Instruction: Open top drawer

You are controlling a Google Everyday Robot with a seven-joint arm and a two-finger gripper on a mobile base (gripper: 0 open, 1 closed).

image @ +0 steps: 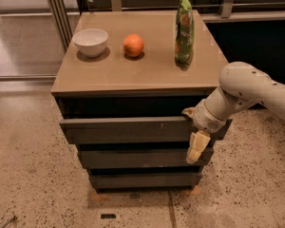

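One raised camera looks down at the top drawer [128, 129] front, tool [194, 135] at its right end.
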